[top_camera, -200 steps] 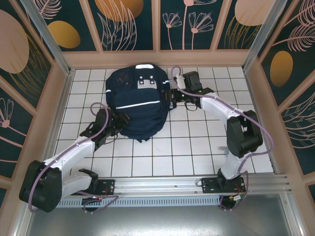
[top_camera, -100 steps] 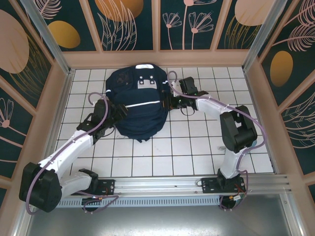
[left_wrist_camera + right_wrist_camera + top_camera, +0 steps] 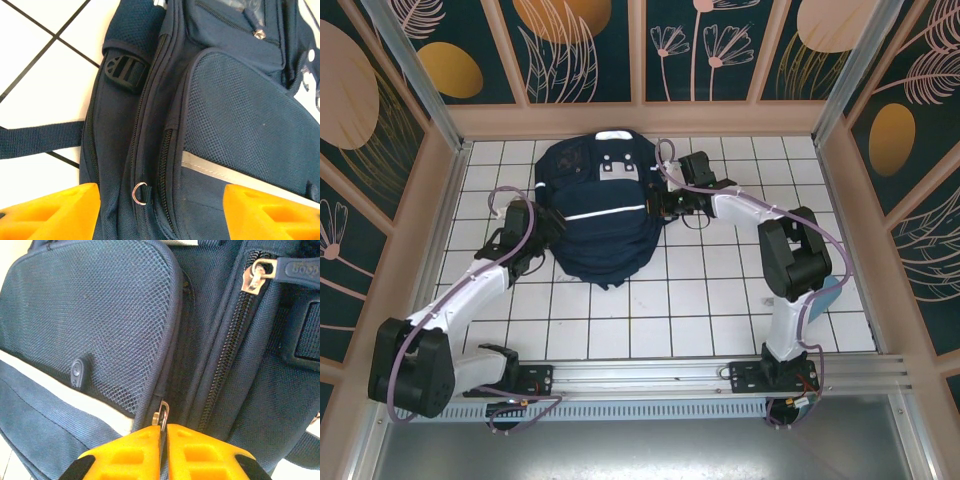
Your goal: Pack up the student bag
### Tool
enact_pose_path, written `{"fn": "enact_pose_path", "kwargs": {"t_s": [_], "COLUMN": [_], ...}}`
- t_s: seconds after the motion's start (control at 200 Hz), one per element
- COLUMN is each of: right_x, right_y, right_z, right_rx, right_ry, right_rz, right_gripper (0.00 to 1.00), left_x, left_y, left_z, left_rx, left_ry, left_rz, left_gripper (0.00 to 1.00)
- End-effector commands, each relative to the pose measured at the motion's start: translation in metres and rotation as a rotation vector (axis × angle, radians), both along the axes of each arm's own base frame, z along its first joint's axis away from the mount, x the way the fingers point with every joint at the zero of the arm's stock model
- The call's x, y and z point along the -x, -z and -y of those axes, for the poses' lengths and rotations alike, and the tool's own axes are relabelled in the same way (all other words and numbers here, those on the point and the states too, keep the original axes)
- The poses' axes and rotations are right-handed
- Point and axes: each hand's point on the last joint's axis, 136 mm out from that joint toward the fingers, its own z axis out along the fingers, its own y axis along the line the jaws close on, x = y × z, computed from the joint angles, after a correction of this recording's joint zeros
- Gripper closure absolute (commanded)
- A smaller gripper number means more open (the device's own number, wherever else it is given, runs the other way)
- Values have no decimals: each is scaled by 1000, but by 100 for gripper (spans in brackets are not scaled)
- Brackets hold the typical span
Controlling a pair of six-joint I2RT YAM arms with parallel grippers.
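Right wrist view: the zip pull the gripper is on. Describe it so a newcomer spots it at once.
On the student bag, find the mesh pocket. At the low end of its right edge a small metal pull sits pinched in the yellow tips of the right gripper. The other pull, top right, carries a navy rubber tab; this one is bare.

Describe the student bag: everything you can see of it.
The student bag is a dark navy fabric backpack lying on the white tiled table, visible zips closed. White reflective stripe, mesh side pockets, black buckle, loose strap. The right gripper is shut on a zipper pull at one side; the left gripper stands open astride the other.
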Motion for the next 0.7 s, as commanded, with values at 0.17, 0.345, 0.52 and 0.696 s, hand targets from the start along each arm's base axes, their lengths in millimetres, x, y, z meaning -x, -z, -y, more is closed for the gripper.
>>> {"fn": "enact_pose_path", "kwargs": {"t_s": [0.17,0.345,0.52,0.696], "right_x": [9,21,33,23], "right_y": [5,12,1,6], "right_z": [-12,-20,-27,-13], "right_rx": [-2,1,-59,64], "right_ry": [-57,-111,-167,-88], "right_rz": [-35,-44,-26,26], "right_gripper": [81,73,76,81], "left_x": [-10,-13,-13,-15], "left_y": [8,16,23,28], "left_z": [6,9,10,5], "left_rx": [40,49,55,34], "left_ry": [17,33,41,32], "left_rz": [0,-14,-29,-40], "left_gripper": [36,37,37,37]}}
